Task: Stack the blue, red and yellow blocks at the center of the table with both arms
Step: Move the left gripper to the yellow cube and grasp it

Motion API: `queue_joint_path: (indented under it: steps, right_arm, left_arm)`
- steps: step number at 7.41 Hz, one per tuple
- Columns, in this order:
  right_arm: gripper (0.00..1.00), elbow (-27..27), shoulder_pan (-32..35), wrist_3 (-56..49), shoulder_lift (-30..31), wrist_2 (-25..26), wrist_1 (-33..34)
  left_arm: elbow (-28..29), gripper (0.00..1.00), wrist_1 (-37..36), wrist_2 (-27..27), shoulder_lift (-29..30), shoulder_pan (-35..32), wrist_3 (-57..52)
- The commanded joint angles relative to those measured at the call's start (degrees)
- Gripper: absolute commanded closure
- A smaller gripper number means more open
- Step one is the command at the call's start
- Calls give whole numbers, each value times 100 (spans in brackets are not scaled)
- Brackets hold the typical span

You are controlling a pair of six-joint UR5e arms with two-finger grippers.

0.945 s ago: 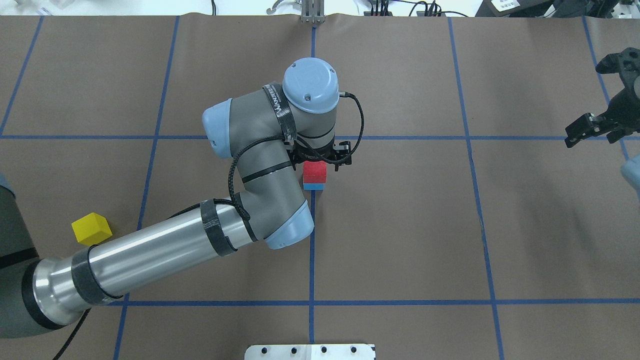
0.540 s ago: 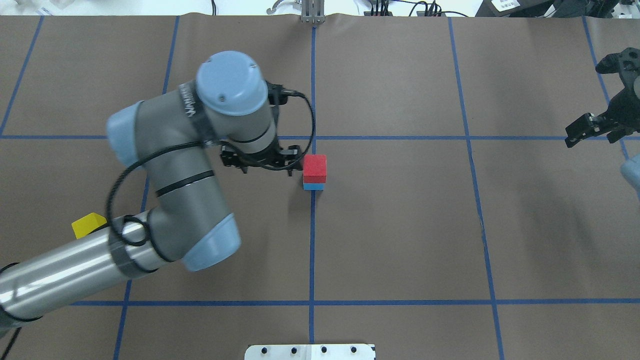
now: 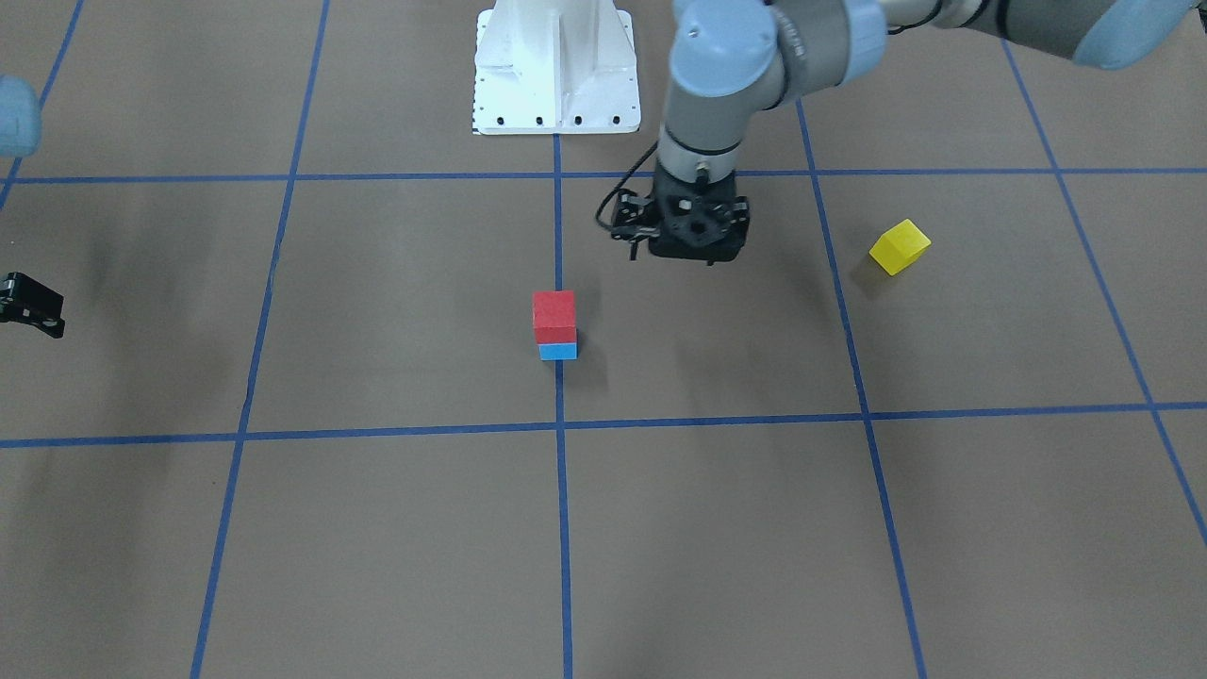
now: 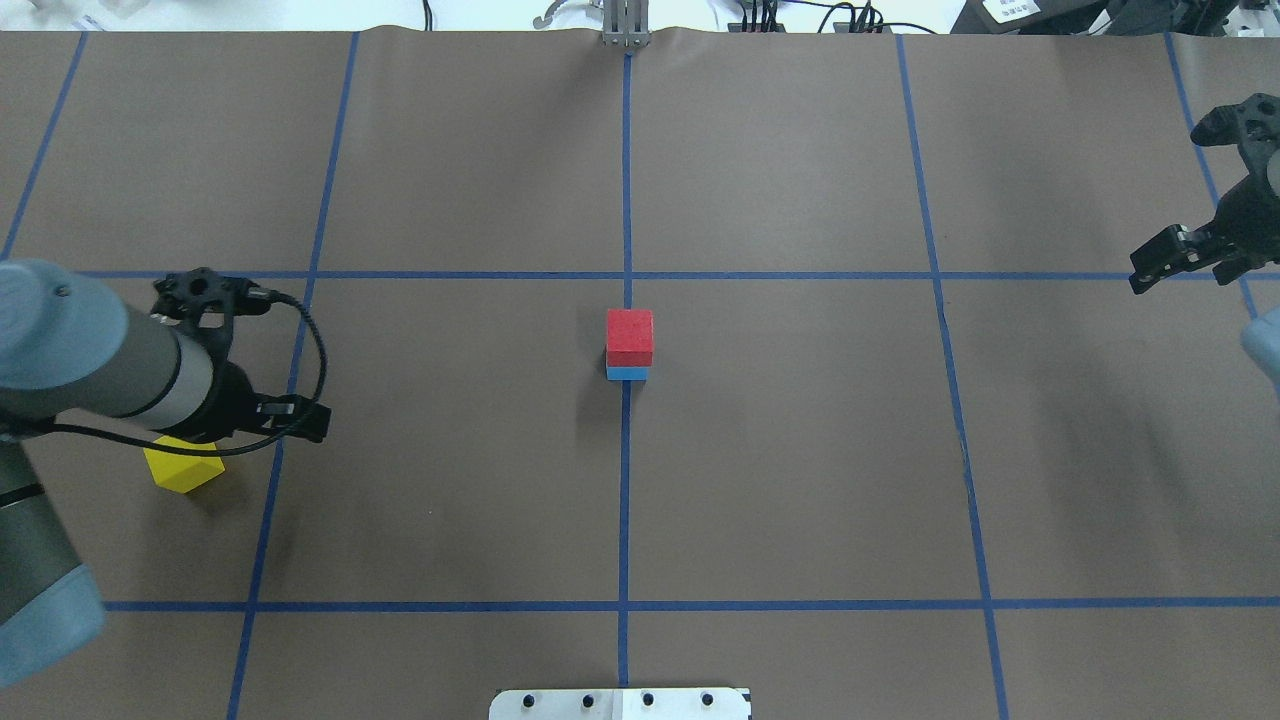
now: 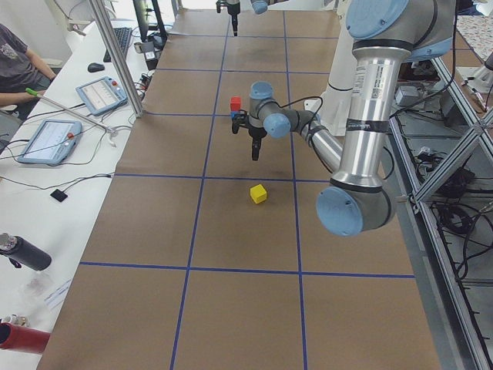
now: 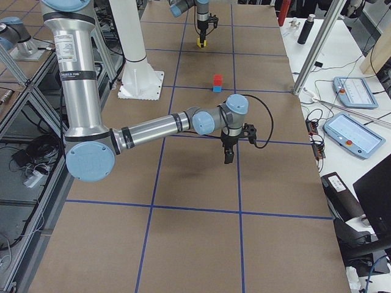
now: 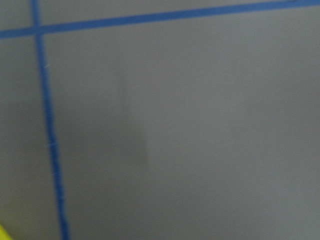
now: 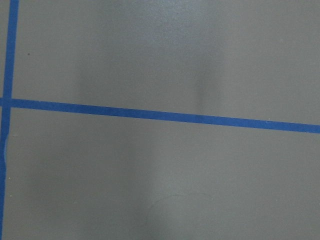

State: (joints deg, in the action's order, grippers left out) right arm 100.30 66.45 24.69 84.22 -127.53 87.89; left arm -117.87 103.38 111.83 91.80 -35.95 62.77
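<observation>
Left gripper (image 3: 693, 236), front view: it points down, raised over the table (image 3: 377, 547), between the centre stack and the yellow block (image 3: 900, 247). It carries no block. Its jaws are parted. Red block (image 3: 553, 316) sits squarely on blue block (image 3: 557, 351) at table centre, on a tape line (image 3: 560, 490), which matches the stacking spot the task names. The yellow block lies alone toward the table's left end, somewhat nearer the robot's edge. Right gripper (image 3: 33, 311) shows only in part at the right end, and its state cannot be told.

Overhead view: the left wrist covers the upper edge of the yellow block, so the arm is judged to be heading for the last pick. The right arm is parked at the right end, well apart from the stack, probably to keep the centre free. In the earlier overhead frames the left gripper was over the red block, then just beside it. It is now near the left end. The stack, the yellow block and the right gripper have not shifted.

Side views: the left gripper hangs between the stack and the yellow block, touching neither. The right gripper points down over bare table.

Left wrist view: blurred, with a yellow sliver at the lower left corner.

Right wrist view: tape lines only.
</observation>
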Motion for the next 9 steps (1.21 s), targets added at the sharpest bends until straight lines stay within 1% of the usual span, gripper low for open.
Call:
queue_joint_path:
  steps: [1,2,3,6,8,9]
  right_arm:
    - [0,7,0,0,-2,0,0]
    - [0,33,9,0,7,0,0]
    - [0,77,9,18,33,0,0]
    - [0,33,9,18,34,9,0]
    - [0,33,9,18,34,9,0]
    - [0,33,9,18,34,9,0]
  left_arm:
    - [115,1,1139,32,-1065,-95,849]
    - [211,1,1157,32,-1155,-174,1077]
    - [395,1,1166,32,-1034,-149,1688]
    - [975,1,1622,32,-832,-149,1913]
    - [1082,1,1632,32,-813,-149,1923]
    - [1160,31,1632,32,-804,-149,1923]
